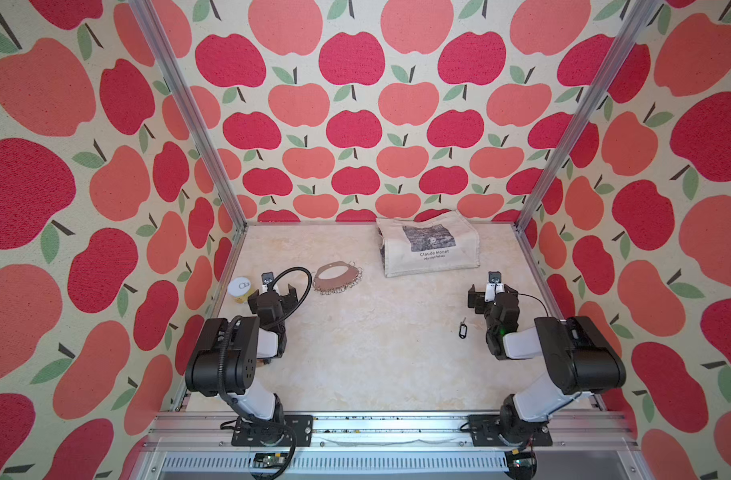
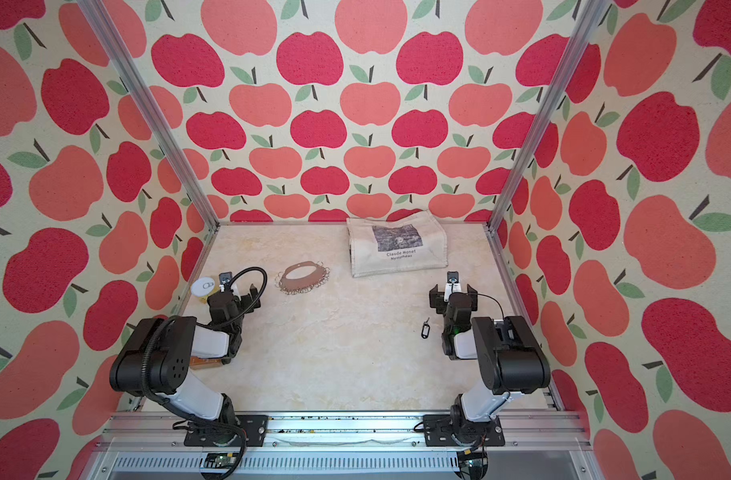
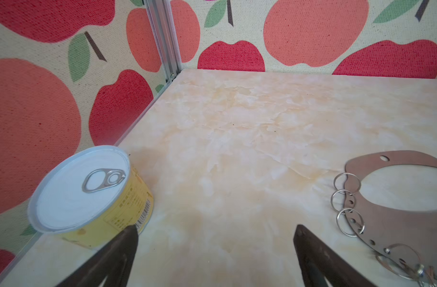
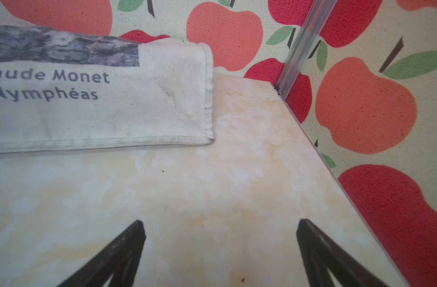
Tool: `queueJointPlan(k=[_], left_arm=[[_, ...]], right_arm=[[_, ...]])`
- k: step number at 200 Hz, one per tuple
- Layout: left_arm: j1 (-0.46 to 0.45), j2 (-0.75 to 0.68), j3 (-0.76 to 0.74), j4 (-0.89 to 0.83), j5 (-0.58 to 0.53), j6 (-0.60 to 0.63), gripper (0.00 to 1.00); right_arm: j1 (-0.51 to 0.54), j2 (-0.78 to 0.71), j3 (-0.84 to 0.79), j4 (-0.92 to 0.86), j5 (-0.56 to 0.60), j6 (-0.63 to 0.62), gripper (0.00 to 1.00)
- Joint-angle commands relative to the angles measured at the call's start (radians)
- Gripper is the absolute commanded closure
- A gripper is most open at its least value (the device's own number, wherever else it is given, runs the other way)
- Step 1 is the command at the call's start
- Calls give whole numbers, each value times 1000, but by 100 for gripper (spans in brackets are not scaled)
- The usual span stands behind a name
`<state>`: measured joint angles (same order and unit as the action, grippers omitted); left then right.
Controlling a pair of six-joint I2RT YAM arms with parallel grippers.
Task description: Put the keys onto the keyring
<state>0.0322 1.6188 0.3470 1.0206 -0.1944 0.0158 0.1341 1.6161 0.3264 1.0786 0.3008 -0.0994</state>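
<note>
Left gripper [image 3: 216,229]: jaws apart, empty. Tan crescent-shaped keyring plate [image 1: 338,277], fringed with silver rings, lies near its right finger. Right gripper [image 4: 221,223]: jaws apart, empty. Tiny silver key on black-framed tag [image 1: 462,328] lies behind it, leftward.

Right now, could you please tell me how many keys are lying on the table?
1. The key, joined to a black tag, lies on the table beside the right arm, far from the keyring. More could hide in the tote bag or under the arms.
</note>
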Motion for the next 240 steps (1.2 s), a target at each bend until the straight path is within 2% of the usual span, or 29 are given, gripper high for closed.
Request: queueJointPlan(k=[1, 223, 240], left_arm=[[5, 2, 18, -10, 10, -14, 1], [6, 3, 21, -16, 13, -16, 1], [9, 0, 22, -17, 18, -17, 1]], right_arm=[[-8, -13, 14, -14, -10, 22, 1], [-8, -13, 19, -23, -13, 25, 1], [-22, -17, 28, -45, -39, 33, 1]])
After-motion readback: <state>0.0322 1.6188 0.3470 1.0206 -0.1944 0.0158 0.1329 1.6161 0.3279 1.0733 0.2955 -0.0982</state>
